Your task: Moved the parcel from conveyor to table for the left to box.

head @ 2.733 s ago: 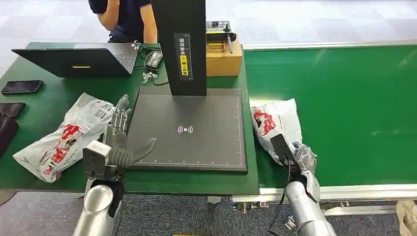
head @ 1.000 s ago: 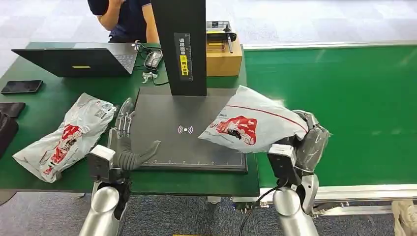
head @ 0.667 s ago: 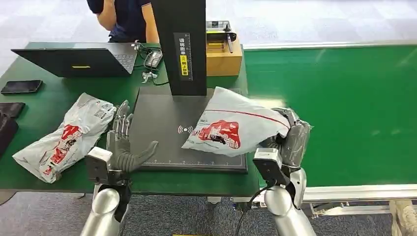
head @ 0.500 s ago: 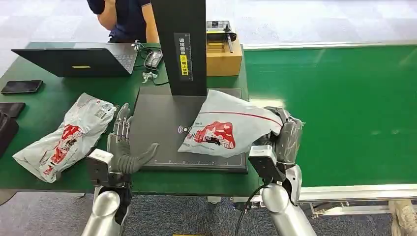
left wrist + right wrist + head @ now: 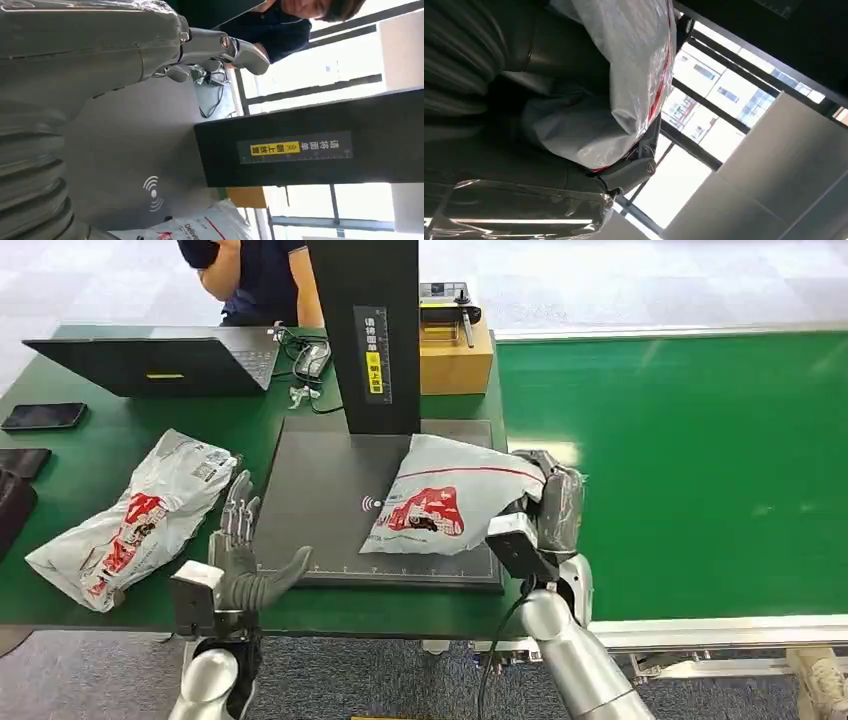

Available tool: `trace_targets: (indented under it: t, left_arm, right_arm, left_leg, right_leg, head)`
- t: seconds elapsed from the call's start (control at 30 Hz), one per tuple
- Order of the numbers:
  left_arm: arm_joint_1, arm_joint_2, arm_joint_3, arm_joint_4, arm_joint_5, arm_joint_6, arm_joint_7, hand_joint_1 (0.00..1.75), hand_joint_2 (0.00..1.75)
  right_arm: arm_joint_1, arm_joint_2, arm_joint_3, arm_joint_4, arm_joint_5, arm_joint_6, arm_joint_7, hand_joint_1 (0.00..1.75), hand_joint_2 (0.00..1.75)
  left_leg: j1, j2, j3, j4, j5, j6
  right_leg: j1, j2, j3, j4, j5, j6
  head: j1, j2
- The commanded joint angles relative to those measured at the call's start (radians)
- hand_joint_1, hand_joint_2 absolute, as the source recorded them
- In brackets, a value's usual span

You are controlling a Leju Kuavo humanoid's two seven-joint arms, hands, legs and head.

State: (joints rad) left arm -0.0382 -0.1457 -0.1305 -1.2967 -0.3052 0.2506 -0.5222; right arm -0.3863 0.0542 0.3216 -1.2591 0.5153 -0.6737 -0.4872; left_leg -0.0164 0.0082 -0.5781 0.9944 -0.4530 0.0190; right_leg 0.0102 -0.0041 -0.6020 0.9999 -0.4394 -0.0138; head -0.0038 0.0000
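The right hand (image 5: 545, 515) grips the right end of the white parcel (image 5: 445, 502), fingers wrapped around the crumpled plastic; the right wrist view shows the bag (image 5: 624, 90) bunched tight in that hand (image 5: 524, 125). The parcel now lies low over the right half of the dark scanner pad (image 5: 320, 490), its left end on or just above the pad beside the wireless mark; whether it fully rests there cannot be told. Nearly three seconds ago it lay on the green conveyor belt (image 5: 700, 460) at the pad's right edge, with the right hand reaching onto it. A second ago it was lifted and hung over the pad's right edge, and since then it has travelled left and down in steps, the right arm following it across the edge of the tabletop (image 5: 120, 430).

The left hand (image 5: 245, 555) holds nothing, with its fingers spread and its thumb pointing right, at the near left corner of the pad. It has pulled slightly nearer compared with half a second ago. The left wrist view shows its fingers (image 5: 220, 47) extended over the pad (image 5: 125, 140).

A second parcel (image 5: 130, 515) lies on the left of the tabletop, unmoved. The black scanner post (image 5: 365, 330), laptop (image 5: 160, 362), phone (image 5: 42, 416) and cardboard box (image 5: 455, 355) sit as before, with a person (image 5: 255, 275) at the far side.
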Motion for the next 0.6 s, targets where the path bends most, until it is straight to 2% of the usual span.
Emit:
trace_targets:
  t: [0.03, 0.13, 0.23, 0.37, 0.5, 0.6]
  left_arm:
    - [-0.008, 0.043, -0.015, -0.007, 0.007, 0.004, 0.007, 0.00, 1.75]
    - [-0.033, 0.057, -0.022, 0.022, 0.019, 0.001, 0.004, 0.00, 1.75]
    - [-0.057, 0.062, -0.030, 0.049, 0.031, -0.001, -0.006, 0.00, 1.75]
    - [-0.107, 0.073, -0.054, 0.085, 0.043, -0.012, -0.014, 0.00, 1.75]
    - [-0.160, 0.078, -0.069, 0.137, 0.055, -0.024, -0.019, 0.00, 1.75]
    - [-0.180, 0.081, -0.070, 0.154, 0.061, -0.027, -0.026, 0.00, 1.75]
  right_arm:
    - [-0.143, 0.018, -0.030, 0.404, -0.060, -0.016, -0.067, 1.75, 1.75]
    - [-0.167, 0.029, -0.049, 0.510, -0.127, 0.016, -0.117, 1.75, 1.75]
    - [-0.160, 0.037, -0.054, 0.528, -0.159, 0.049, -0.152, 1.71, 1.75]
    - [-0.144, 0.046, -0.024, 0.479, -0.173, 0.130, -0.180, 1.73, 1.75]
    - [-0.116, 0.042, 0.038, 0.393, -0.208, 0.284, -0.199, 1.73, 1.75]
    - [-0.116, 0.044, 0.069, 0.380, -0.204, 0.314, -0.208, 1.75, 1.75]
  left_leg:
    - [0.001, 0.001, 0.006, -0.002, 0.000, -0.003]
    - [0.001, 0.001, 0.004, -0.002, 0.000, -0.002]
    - [0.001, 0.000, 0.007, -0.003, 0.000, -0.004]
    - [0.001, 0.000, 0.003, -0.001, 0.000, -0.002]
    - [0.000, -0.001, 0.003, -0.001, 0.000, -0.003]
    - [0.001, -0.001, 0.005, -0.002, 0.000, -0.003]
  right_leg:
    - [0.000, 0.002, 0.005, -0.002, 0.000, 0.002]
    - [0.000, 0.002, 0.004, -0.002, 0.000, 0.002]
    - [0.000, 0.001, 0.007, -0.003, 0.000, 0.002]
    - [0.000, 0.001, 0.003, -0.001, 0.000, 0.001]
    - [0.000, 0.000, 0.003, -0.001, 0.000, 0.001]
    - [0.000, 0.000, 0.005, -0.002, 0.000, 0.001]
  head:
    - [0.000, 0.000]
    - [0.000, 0.000]
    - [0.000, 0.000]
    - [0.000, 0.000]
    - [0.000, 0.000]
    - [0.000, 0.000]
